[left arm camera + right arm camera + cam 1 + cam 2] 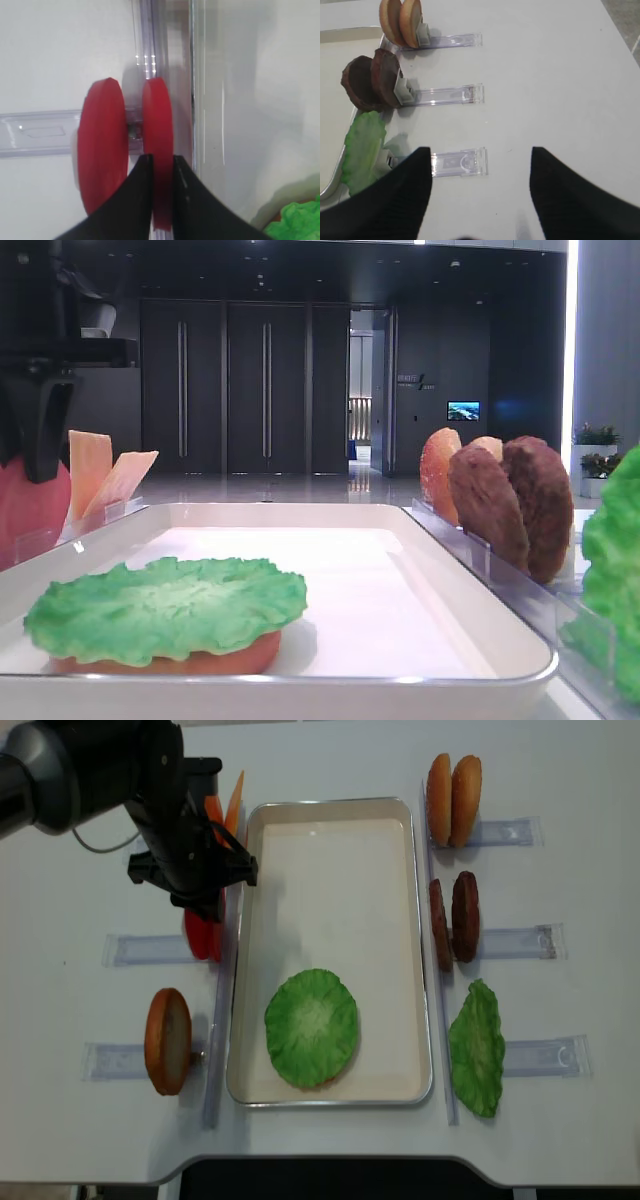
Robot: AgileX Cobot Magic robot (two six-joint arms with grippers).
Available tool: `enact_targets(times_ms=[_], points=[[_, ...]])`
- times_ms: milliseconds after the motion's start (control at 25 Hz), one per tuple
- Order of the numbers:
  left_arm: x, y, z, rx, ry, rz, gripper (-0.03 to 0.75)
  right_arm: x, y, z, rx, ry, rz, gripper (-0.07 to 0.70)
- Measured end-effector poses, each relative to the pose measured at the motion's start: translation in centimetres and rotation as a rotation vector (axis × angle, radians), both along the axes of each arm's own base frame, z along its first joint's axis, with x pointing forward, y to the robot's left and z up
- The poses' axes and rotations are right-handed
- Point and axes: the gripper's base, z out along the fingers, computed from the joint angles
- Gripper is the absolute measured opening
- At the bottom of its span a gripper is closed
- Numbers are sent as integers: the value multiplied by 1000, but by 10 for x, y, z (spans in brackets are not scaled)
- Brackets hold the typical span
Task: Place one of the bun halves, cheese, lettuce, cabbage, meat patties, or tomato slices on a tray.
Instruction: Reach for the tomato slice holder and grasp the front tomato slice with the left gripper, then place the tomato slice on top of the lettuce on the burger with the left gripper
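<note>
One white tray (330, 820), shallow with a glossy raised rim, holds one ruffled green lettuce (312, 1026) lying on an orange bun half (170, 664). A second lettuce leaf (476, 1047) stands in a clear rack at the right. Two rough dark meat patties (453, 919), two smooth red tomato slices (127, 150). The left gripper (161, 167) is clamped on the tomato slice nearer the tray; the right gripper (480, 165) hangs spread, holding nothing. No readable writing.

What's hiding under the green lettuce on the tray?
An orange-tan round bun half peeks out beneath the ruffled green lettuce leaf on the white rectangular tray. Only its edge shows; the rest is covered.
</note>
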Motion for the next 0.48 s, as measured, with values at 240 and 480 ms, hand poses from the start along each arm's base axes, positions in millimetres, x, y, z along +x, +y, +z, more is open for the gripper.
enact_targets(times_ms=[240,480], points=[[-6,-1,22,-50,-35,10,67,0,0,0,0,0,0,413],[-17,-4,49,-149,-60,-3,67,0,0,0,0,0,0,413]])
